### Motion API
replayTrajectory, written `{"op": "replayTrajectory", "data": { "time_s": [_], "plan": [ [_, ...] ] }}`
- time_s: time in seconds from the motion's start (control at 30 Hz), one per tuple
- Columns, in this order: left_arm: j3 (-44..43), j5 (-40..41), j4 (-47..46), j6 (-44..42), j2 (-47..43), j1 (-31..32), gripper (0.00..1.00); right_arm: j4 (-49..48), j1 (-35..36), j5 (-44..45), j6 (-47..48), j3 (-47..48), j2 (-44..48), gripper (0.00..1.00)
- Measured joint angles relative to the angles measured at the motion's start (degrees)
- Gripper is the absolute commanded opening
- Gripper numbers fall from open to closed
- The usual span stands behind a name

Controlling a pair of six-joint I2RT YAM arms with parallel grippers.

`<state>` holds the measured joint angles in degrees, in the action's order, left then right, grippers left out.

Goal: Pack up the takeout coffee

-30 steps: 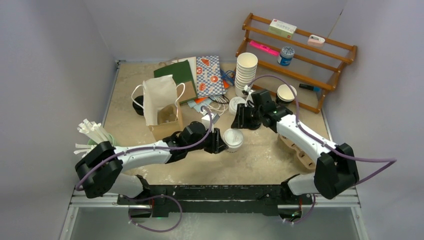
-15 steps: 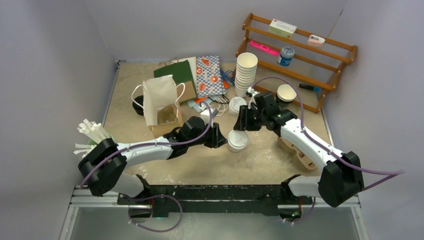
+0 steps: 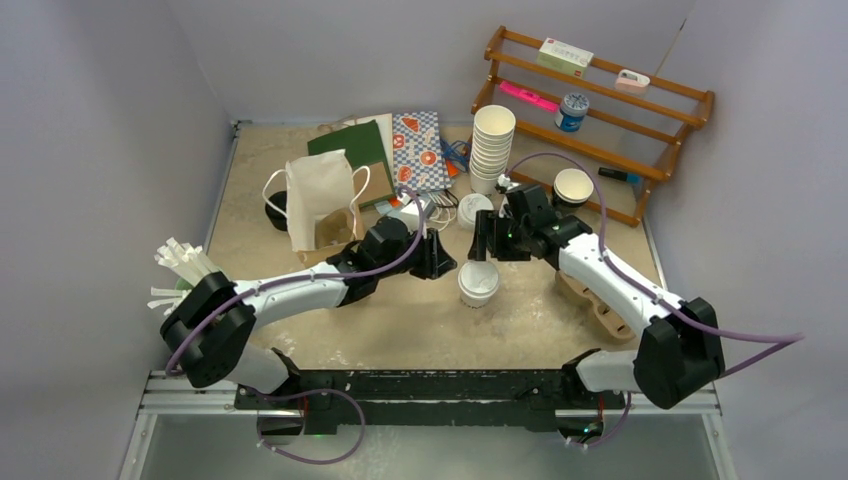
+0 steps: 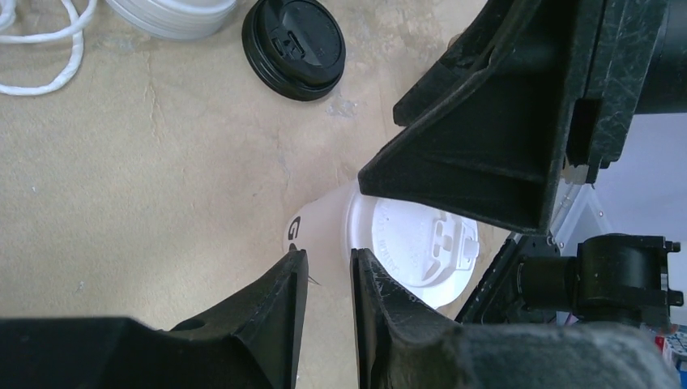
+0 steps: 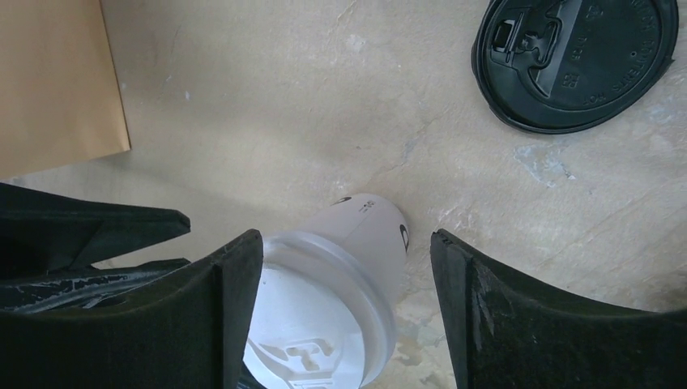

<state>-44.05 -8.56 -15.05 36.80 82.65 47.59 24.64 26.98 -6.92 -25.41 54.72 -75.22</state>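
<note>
Nearest the arm bases, on the right, a brown pulp cup carrier (image 3: 592,298) lies on the table (image 3: 400,325). On the left is a bundle of wrapped straws (image 3: 182,265). Mid-table is the white-lidded takeout cup (image 3: 478,283), with both grippers at it. Behind and to the left stands a beige paper bag (image 3: 322,200) with handles. A loose black lid (image 5: 575,61) lies flat on the table beyond the cup, apart from it. Farther back are a low pile of white lids (image 3: 473,208), a tall stack of white cups (image 3: 492,145), a dark cup (image 3: 572,186) with a white inside, flat paper bags (image 3: 420,150) and a wooden rack (image 3: 600,100) against the wall. Right gripper (image 5: 344,243): jaws spread wide, straddling the cup from above. One finger is close by the lid's rim and there is bare table before the other; it grips nothing. Left gripper (image 4: 328,263): jaws a narrow slit, tips a little short of the cup's lid. They do not pinch it.
</note>
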Motion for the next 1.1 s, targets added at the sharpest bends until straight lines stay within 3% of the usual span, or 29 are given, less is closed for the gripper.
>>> {"op": "replayTrajectory", "data": {
  "time_s": [0.13, 0.23, 0.43, 0.6, 1.1],
  "plan": [
    [-0.07, -0.87, 0.28, 0.22, 0.00, 0.02, 0.34, 0.92, 0.00, 1.42, 0.24, 1.33, -0.46, 0.76],
    [0.70, -2.43, -0.81, 1.84, -0.22, 0.37, 0.38, 1.57, 0.00, 2.75, 0.72, 1.70, -0.07, 0.68],
    [2.45, -2.75, -0.28, 5.05, -2.27, 3.85, 0.33, 3.67, 0.00, 4.35, 1.62, 1.70, 3.41, 0.46],
    [2.47, -1.16, 0.17, 7.21, -4.48, 5.86, 0.33, 4.33, 0.00, 3.17, 2.80, 1.68, 7.45, 0.39],
    [0.04, 4.66, 5.31, 13.51, -1.64, 8.39, 0.31, 6.40, 0.00, 1.38, 6.12, 1.62, 4.52, 0.35]
  ]
}}
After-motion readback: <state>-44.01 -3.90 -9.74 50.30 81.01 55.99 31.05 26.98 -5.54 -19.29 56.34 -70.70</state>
